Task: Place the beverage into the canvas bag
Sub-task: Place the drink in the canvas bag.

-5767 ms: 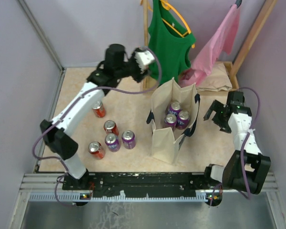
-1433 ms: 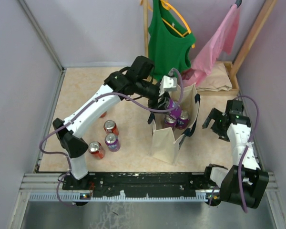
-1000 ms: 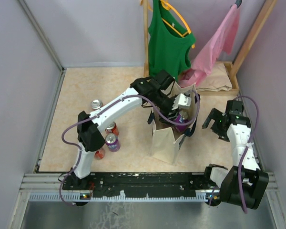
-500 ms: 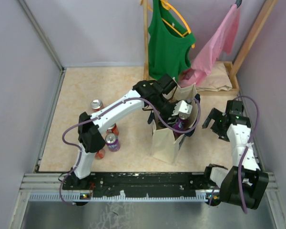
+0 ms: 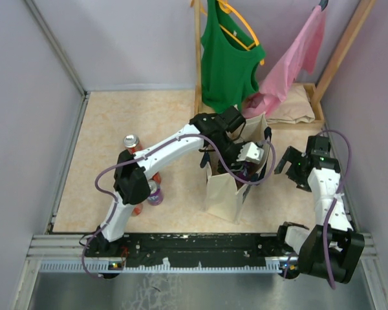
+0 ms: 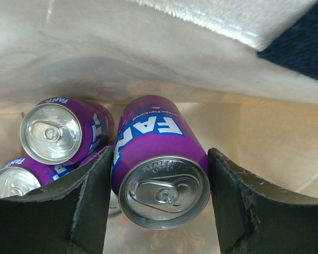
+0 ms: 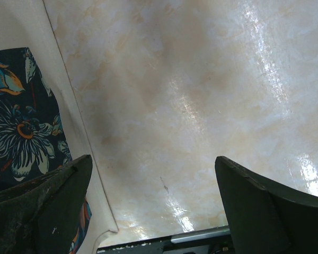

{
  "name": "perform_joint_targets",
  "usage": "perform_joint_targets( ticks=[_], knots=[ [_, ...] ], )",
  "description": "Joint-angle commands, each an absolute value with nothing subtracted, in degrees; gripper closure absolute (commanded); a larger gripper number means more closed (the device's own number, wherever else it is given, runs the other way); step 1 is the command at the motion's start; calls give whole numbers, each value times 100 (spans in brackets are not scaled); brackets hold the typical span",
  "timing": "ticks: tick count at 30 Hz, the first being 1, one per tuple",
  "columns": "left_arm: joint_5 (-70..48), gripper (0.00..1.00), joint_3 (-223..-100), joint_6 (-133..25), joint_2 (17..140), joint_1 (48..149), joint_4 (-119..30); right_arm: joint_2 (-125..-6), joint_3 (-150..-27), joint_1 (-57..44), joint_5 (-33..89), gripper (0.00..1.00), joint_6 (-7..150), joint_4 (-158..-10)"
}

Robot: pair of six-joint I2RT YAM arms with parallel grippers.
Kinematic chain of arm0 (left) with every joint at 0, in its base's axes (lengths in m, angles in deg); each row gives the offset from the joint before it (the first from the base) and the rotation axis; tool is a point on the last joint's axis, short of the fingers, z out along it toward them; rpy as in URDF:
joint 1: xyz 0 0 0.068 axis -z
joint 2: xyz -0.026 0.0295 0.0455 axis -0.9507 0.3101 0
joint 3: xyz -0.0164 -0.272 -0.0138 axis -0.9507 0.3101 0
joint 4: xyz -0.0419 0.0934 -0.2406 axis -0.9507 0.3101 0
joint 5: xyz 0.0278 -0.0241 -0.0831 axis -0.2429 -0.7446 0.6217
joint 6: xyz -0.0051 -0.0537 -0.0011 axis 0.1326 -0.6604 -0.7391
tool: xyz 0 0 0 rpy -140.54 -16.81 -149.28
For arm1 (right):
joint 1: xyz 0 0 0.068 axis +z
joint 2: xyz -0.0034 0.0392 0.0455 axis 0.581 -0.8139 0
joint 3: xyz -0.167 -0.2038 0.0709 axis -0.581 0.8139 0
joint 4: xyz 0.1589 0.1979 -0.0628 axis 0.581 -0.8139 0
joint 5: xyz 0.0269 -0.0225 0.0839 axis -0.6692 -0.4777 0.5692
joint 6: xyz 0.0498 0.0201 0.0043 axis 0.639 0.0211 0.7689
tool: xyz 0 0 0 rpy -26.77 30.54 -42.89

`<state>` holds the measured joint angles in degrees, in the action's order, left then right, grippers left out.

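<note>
The cream canvas bag (image 5: 221, 190) with navy handles stands open at table centre. My left gripper (image 5: 247, 160) reaches down inside it, shut on a purple Fanta can (image 6: 159, 159) held upright between its fingers (image 6: 90, 201). In the left wrist view three more purple cans (image 6: 53, 132) lie at the bag's bottom, left of the held can, with the bag's inner wall (image 6: 148, 69) behind. My right gripper (image 5: 291, 165) is open and empty, just right of the bag. In the right wrist view (image 7: 153, 164) it hangs over bare table, the bag's flower-printed side (image 7: 21, 121) at left.
Loose cans stand left of the bag: a red one (image 5: 130, 141) and a purple one (image 5: 155, 194), others hidden by the left arm. A green tank top (image 5: 229, 58) and pink garment (image 5: 291, 61) hang on a wooden rack behind. Folded beige cloth (image 5: 291, 110) lies back right.
My left arm has carried a purple can from the loose group over the bag and lowered it inside. The right arm has barely moved.
</note>
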<state>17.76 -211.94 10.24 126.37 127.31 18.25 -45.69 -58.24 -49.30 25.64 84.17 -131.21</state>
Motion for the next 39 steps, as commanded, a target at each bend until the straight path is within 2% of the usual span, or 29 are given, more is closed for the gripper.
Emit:
perform_joint_targets(
  ticks=[1, 23, 25, 26, 29, 31, 33, 39],
  knots=[
    [1921, 100, -21439, 1253, 12662, 12779, 1757, -4473, -5835, -5004, 2619, 1, 8439, -13042],
    [1680, 100, -21385, 1203, 13141, 12800, 1377, -4525, -5830, -5004, 2610, 1, 8439, -13034],
    [1616, 90, -21381, 1156, 13135, 12809, 1295, -4525, -5818, -5000, 2610, 1, 8439, -13033],
    [1590, 82, -21381, 1139, 13123, 12809, 1267, -4524, -5820, -5002, 2610, 1, 8439, -13033],
    [1558, 50, -21336, 1100, 13056, 12827, 1173, -4533, -5823, -5004, 2614, 1, 8439, -13024],
    [1551, 37, -21262, 1101, 12995, 12831, 1121, -4536, -5822, -5004, 2612, 1, 8444, -13024],
    [1542, 29, -21165, 1097, 12936, 12840, 1056, -4541, -5822, -5003, 2610, 1, 8439, -13016],
    [1497, 21, -21118, 993, 12826, 12886, 872, -4554, -5813, -5002, 2619, 1, 8441, -13007]
  ],
)
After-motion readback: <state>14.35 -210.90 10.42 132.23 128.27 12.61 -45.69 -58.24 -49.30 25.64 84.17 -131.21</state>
